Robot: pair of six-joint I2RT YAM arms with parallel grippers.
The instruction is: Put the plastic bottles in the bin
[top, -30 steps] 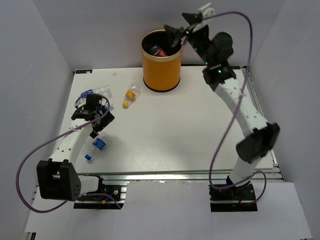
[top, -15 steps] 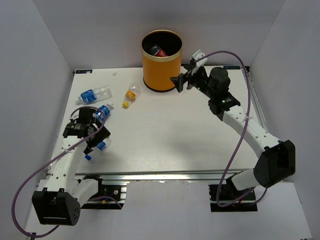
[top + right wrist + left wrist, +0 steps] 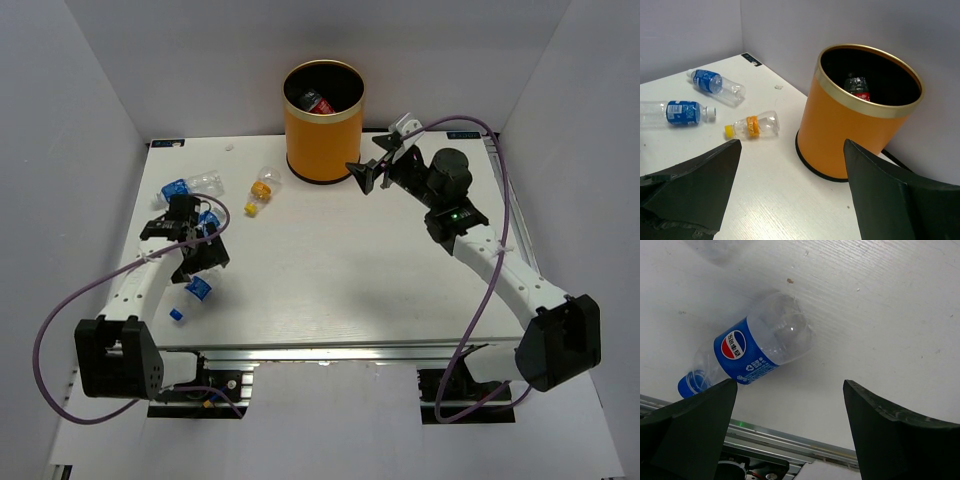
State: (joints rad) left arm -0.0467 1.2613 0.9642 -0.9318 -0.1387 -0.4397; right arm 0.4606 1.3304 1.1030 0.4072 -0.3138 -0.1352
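Both gape empty: the left hand hovers over a blue-labelled bottle lying on the bench, the right hand near the bin.

- Top view: the bin stands upper centre, at the far edge of the table. One bottle lies inside it.
- The short bottle lies on the table at the bin's lower left, apart from it.
- The far-left bottle lies left of the short bottle. The middle bottle lies just below it, partly under the left arm.
- The near bottle lies lower left, beside the table's front edge, just below the left gripper.
- The right gripper sits at the bin's lower right.
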